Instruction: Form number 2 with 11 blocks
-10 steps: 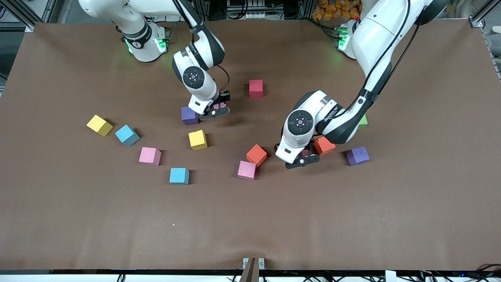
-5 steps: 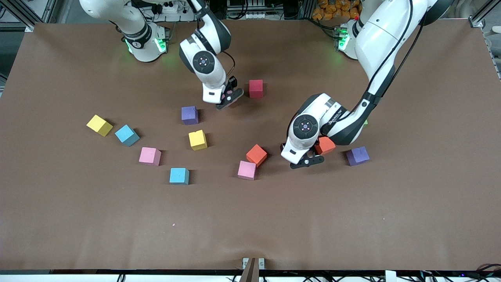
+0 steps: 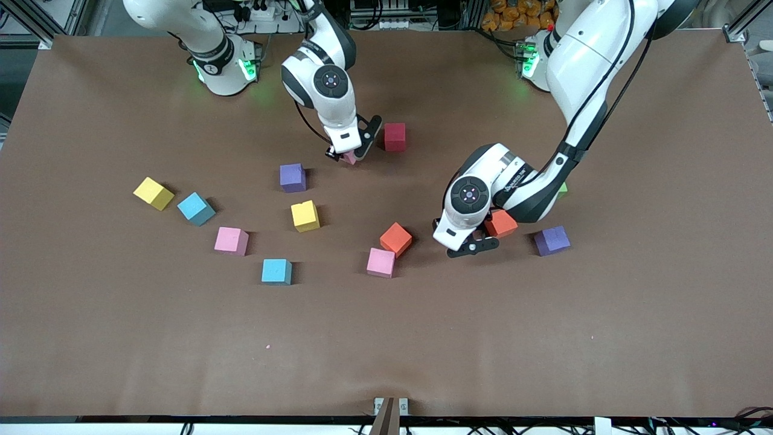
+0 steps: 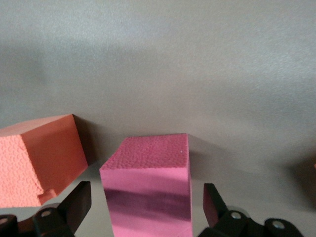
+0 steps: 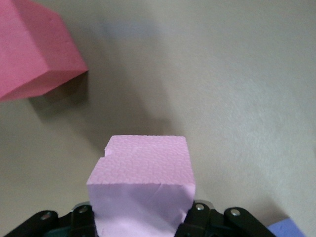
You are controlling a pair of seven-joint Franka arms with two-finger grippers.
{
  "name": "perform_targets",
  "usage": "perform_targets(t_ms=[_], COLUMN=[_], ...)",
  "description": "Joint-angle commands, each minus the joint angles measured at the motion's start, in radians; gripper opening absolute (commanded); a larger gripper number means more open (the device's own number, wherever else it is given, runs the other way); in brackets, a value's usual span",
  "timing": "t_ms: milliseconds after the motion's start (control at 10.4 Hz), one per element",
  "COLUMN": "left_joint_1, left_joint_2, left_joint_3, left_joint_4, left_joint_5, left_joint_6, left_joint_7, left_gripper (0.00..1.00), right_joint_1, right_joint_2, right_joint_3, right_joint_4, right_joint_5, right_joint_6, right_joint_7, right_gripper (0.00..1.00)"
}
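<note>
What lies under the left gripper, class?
A reddish-pink cube stands on the table between the fingers of the open left gripper, untouched, beside an orange cube. From the front camera, the gripper covers it.

Right hand [image 3: 353, 149] grips a pink cube [image 3: 349, 158] just beside the red cube [image 3: 395, 136]. Left hand [image 3: 470, 242] hangs low between two orange cubes [image 3: 396, 238], spread wide. Loose cubes are scattered across the brown tabletop [image 3: 543, 338].
</note>
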Motion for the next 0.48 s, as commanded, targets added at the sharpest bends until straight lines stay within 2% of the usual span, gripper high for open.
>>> perform_targets(t_ms=[0,192,289,385], left_joint_1=[0.010,0.036,0.035,0.036], left_joint_2=[-0.018,-0.021,-0.024,-0.024], left_joint_3=[-0.006,-0.012,-0.012,-0.012], left_joint_4=[-0.019,-0.026,-0.032,-0.031], left_joint_5=[-0.041,-0.052,-0.050,-0.050], left_joint_6=[0.004,0.004,0.004,0.004], left_joint_7=[-0.052,-0.109,-0.150,-0.155], left_gripper=[0.91,0.72,0.70,0.63], right_joint_1=[0.045,0.097,0.118,0.132], right_joint_2=[-0.015,0.008,0.040,0.070], right_joint_3=[-0.009,-0.009,-0.009,-0.009], right_joint_4=[0.003,0.032,0.062,0.090], right_joint_5=[-0.046,-0.078,-0.108,-0.138], right_joint_6=[-0.002,-0.007,-0.008,-0.020], right_joint_7=[-0.101,-0.117,-0.114,-0.111], right_gripper=[0.21,0.21,0.21,0.21])
